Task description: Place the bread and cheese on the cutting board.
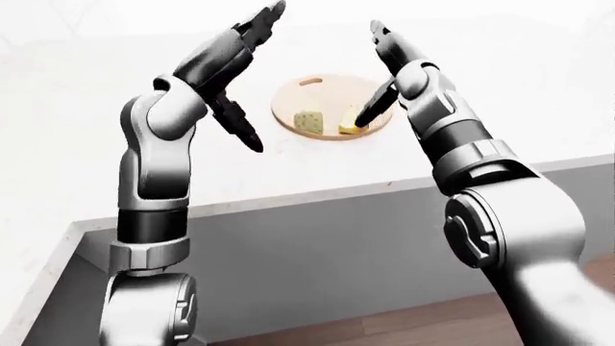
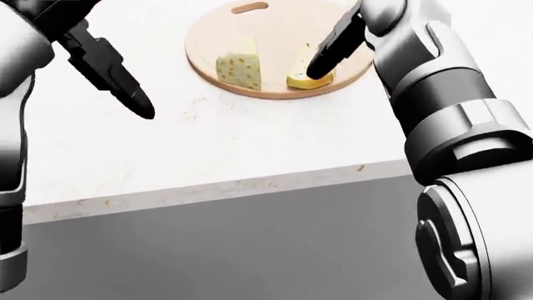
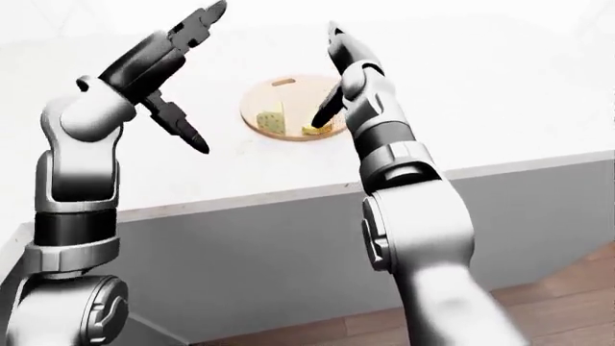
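A round wooden cutting board [image 2: 212, 28] lies on the white counter. A pale cheese wedge with holes [image 2: 239, 66] stands on its left half. A yellow bread piece [image 2: 302, 80] lies on its lower right part, partly hidden behind one dark finger [image 2: 333, 47] of my right hand. My right hand [image 1: 361, 76] is open and raised over the board's right edge, and holds nothing. Whether that finger touches the bread I cannot tell. My left hand [image 1: 268, 78] is open and empty, raised above the counter to the left of the board.
The white marble counter [image 2: 250, 144] runs across all views, and its near edge [image 2: 250, 184] crosses the middle of the head view. A grey cabinet face [image 1: 317, 252] drops below it. Wooden floor [image 1: 432, 321] shows at the lower right.
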Available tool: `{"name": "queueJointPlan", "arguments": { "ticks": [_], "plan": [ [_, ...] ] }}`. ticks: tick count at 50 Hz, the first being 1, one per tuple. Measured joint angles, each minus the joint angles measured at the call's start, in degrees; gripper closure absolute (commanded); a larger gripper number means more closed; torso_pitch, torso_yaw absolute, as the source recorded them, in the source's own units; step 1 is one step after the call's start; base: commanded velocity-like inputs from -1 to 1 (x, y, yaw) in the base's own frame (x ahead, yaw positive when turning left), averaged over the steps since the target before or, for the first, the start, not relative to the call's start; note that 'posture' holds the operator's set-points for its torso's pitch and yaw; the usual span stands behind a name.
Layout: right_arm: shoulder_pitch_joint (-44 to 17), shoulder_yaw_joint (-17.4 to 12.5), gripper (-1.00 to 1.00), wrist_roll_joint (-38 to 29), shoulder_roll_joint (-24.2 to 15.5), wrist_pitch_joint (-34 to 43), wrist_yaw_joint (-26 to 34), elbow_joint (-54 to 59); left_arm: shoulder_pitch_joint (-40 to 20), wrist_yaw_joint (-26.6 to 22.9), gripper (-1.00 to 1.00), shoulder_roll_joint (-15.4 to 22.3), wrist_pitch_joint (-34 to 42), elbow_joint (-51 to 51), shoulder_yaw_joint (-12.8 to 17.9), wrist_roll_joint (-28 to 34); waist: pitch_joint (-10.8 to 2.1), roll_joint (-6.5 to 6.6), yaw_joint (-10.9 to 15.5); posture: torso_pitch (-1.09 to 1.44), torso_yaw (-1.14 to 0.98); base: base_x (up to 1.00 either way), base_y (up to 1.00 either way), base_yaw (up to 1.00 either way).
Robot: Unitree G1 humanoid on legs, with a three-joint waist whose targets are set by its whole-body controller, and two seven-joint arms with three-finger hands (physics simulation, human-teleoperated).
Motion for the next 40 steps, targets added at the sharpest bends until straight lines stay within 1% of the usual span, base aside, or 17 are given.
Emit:
{"name": "queueJointPlan", "arguments": {
  "ticks": [3, 6, 8, 10, 12, 16, 18, 21, 22, 24, 26, 28, 29, 32, 35, 38, 40],
  "plan": [
    [2.10, -0.74, -1.00, 3.39, -0.74, -1.39, 1.48, -4.66, 1.31, -1.06, -1.00, -0.46, 6.62, -9.67, 1.50, -3.08, 0.01, -0.04, 0.01, 0.00, 0.00, 0.00, 0.00, 0.00],
    [7.58, -0.87, -1.00, 7.57, -1.30, 0.74, 4.57, -18.59, 1.86, -0.76, -1.00, -1.04, 14.97, -18.85, 2.51, -6.50, 0.30, -0.14, 0.14, 0.00, 0.00, 0.00, 0.00, 0.00],
    [13.47, -0.66, -1.00, 9.74, -1.37, 6.10, 8.10, -35.04, 2.58, 0.64, -1.00, -1.47, 19.55, -23.95, 2.45, -8.37, 0.50, -0.23, 0.36, 0.00, 0.00, 0.00, 0.00, 0.00],
    [19.59, -0.23, -1.00, 10.84, -1.48, 13.36, 12.57, -53.87, 4.59, 1.89, -1.00, -2.48, 24.89, -30.50, 2.17, -10.13, 0.76, -0.36, 0.51, 0.00, 0.00, 0.00, 0.00, 0.00],
    [23.46, 0.10, -1.00, 11.11, -1.63, 18.98, 16.12, -66.94, 6.78, 2.43, -1.00, -2.61, 29.67, -36.24, 1.23, -11.61, 0.86, -0.60, 0.42, 0.00, 0.00, 0.00, 0.00, 0.00],
    [31.68, 0.35, -1.00, 10.37, -0.41, 27.28, 20.56, -86.52, 14.06, 4.41, -1.00, -3.79, 33.59, -45.38, 0.16, -12.91, 0.49, -0.86, 0.22, 0.00, 0.00, 0.00, 0.00, 0.00],
    [35.88, 0.69, -1.00, 9.72, 0.80, 30.09, 21.72, -94.71, 18.64, 5.35, -1.00, -5.84, 36.08, -51.58, -0.10, -13.39, 0.58, -0.93, 0.17, 0.00, 0.00, 0.00, 0.00, 0.00],
    [42.05, 1.90, -1.00, 8.86, 3.24, 32.52, 22.58, -103.89, 23.27, 7.21, -1.00, -8.30, 39.07, -59.33, -0.70, -14.94, 0.64, -1.00, 0.13, 0.00, 0.00, 0.00, 0.00, 0.00],
    [43.76, 2.09, -1.00, 9.24, 4.06, 32.91, 22.87, -106.17, 25.39, 8.49, -1.00, -8.64, 38.25, -60.88, -0.67, -15.48, 0.58, -0.91, 0.08, 0.00, 0.00, 0.00, 0.00, 0.00],
    [46.41, 1.36, -1.00, 10.78, 4.65, 33.49, 22.92, -109.93, 29.19, 11.31, -1.00, -9.28, 35.06, -61.42, 0.00, -16.83, 0.45, -0.75, 0.25, 0.00, 0.00, 0.00, 0.00, 0.00],
    [49.96, 0.38, -1.00, 12.34, 5.12, 33.66, 21.89, -114.67, 31.12, 14.52, -1.00, -9.35, 32.11, -59.57, 2.32, -18.90, 0.27, -0.81, 0.41, 0.00, 0.00, 0.00, 0.00, 0.00],
    [53.85, 0.45, -1.00, 13.75, 5.88, 32.90, 20.14, -118.87, 32.52, 18.08, -1.00, -8.85, 31.32, -58.95, 5.00, -20.83, 0.08, -0.82, 0.20, 0.00, 0.00, 0.00, 0.00, 0.00],
    [55.27, 0.64, -1.00, 14.39, 6.06, 32.10, 19.17, -119.80, 33.61, 19.74, -1.00, -8.61, 31.05, -59.37, 5.45, -21.33, -0.02, -0.77, 0.08, 0.00, 0.00, 0.00, 0.00, 0.00],
    [58.29, 0.43, -1.00, 16.90, 7.11, 29.45, 16.07, -120.09, 36.77, 22.87, -1.00, -9.42, 29.55, -61.70, 4.22, -22.64, -0.36, -0.64, 0.05, 0.00, 0.00, 0.00, 0.00, 0.00],
    [62.67, 0.86, -1.00, 19.26, 7.69, 25.82, 12.51, -119.71, 40.85, 25.01, -1.00, -10.68, 23.95, -60.49, 2.67, -23.61, -0.89, -0.52, 0.16, 0.00, 0.00, 0.00, 0.00, 0.00],
    [66.76, 1.37, -1.00, 20.47, 8.26, 22.02, 10.11, -118.36, 44.50, 26.29, -1.00, -12.26, 19.46, -57.65, 1.79, -23.47, -0.92, -0.45, 0.08, 0.00, 0.00, 0.00, 0.00, 0.00],
    [67.98, 1.40, -1.00, 20.92, 8.55, 20.83, 9.26, -117.56, 46.18, 26.72, -1.00, -13.28, 17.80, -56.81, 1.14, -23.52, -0.77, -0.44, 0.01, 0.00, 0.00, 0.00, 0.00, 0.00]
  ]
}}
